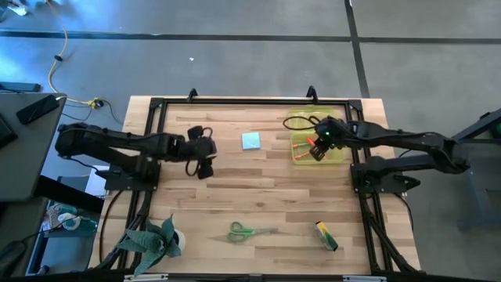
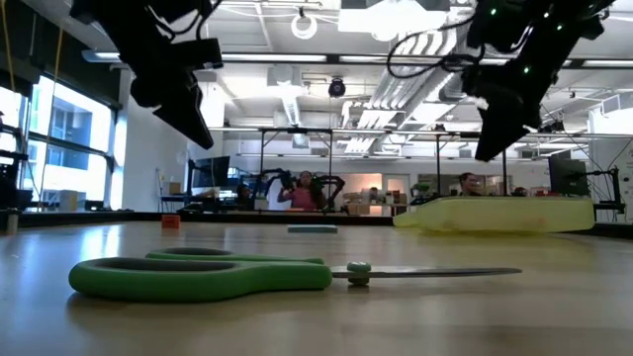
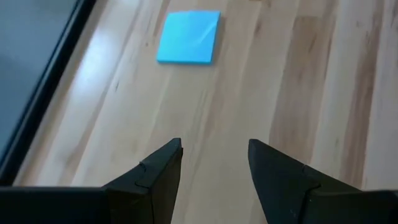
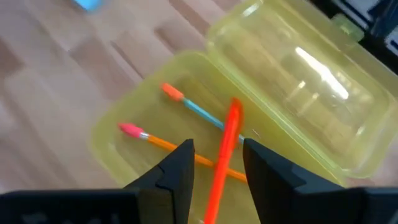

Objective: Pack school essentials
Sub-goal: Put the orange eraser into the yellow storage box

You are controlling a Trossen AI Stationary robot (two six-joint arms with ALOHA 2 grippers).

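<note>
While right gripper (image 4: 216,163) hovers over yellow case (image 4: 298,81), fingers parted, red-orange marker (image 4: 225,149) lies below between them, among pencils (image 4: 186,107). Left gripper (image 3: 214,163) spread, empty; note pad (image 3: 189,37) just ahead: light, thin, pinch by edge.

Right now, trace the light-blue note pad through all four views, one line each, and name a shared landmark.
High view: light-blue note pad at top centre, between the arms.
Low view: thin teal sliver far across the table.
Left wrist view: ahead of the fingers.
Right wrist view: a blue corner at the frame edge.
Shared landmark: the wooden table top under it.
</note>
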